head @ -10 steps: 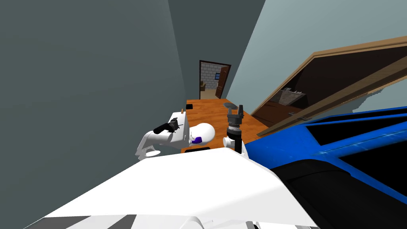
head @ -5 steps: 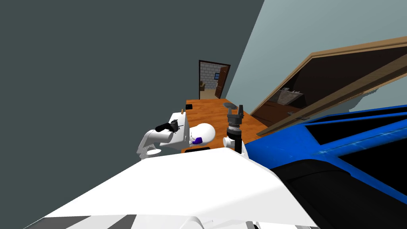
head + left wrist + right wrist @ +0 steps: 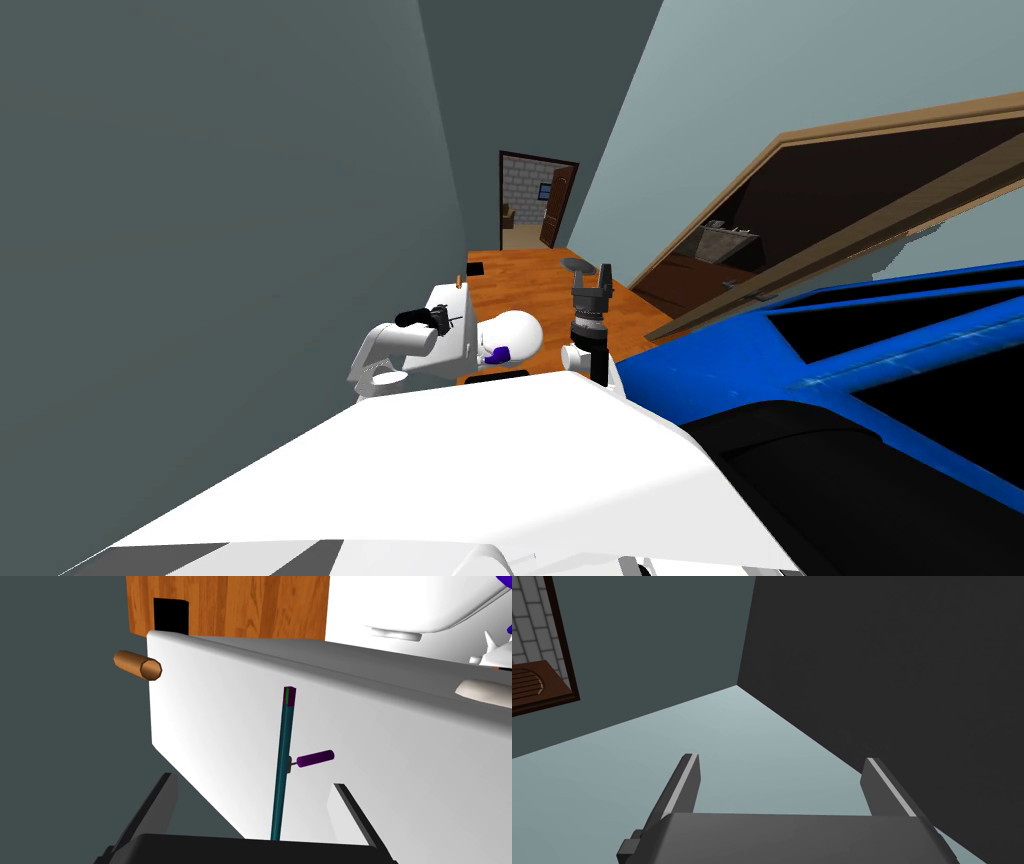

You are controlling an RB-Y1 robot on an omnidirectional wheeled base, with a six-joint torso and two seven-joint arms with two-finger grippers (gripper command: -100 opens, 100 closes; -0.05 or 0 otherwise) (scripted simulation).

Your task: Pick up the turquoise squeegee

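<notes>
The turquoise squeegee [image 3: 283, 761] is a thin teal blade with a short purple handle [image 3: 315, 757] sticking out of its side. It lies on the white toilet tank [image 3: 215, 721]. My left gripper [image 3: 257, 801] hangs over it, open, one finger on each side of the blade and neither touching it. In the head view the left gripper [image 3: 440, 318] sits over the tank [image 3: 455, 335], beside the grey wall. My right gripper [image 3: 605, 275] is raised and open, well away to the right.
A brown cylinder [image 3: 137, 666] juts from the tank's far corner. The white toilet bowl [image 3: 512, 333] has a small purple thing [image 3: 497, 352] on it. A big blue object [image 3: 850, 350] crowds the right. The wooden floor [image 3: 540, 285] runs to a far doorway [image 3: 535, 200].
My left forearm has edged slightly to the right, closer over the tank. The right arm has stayed still.
</notes>
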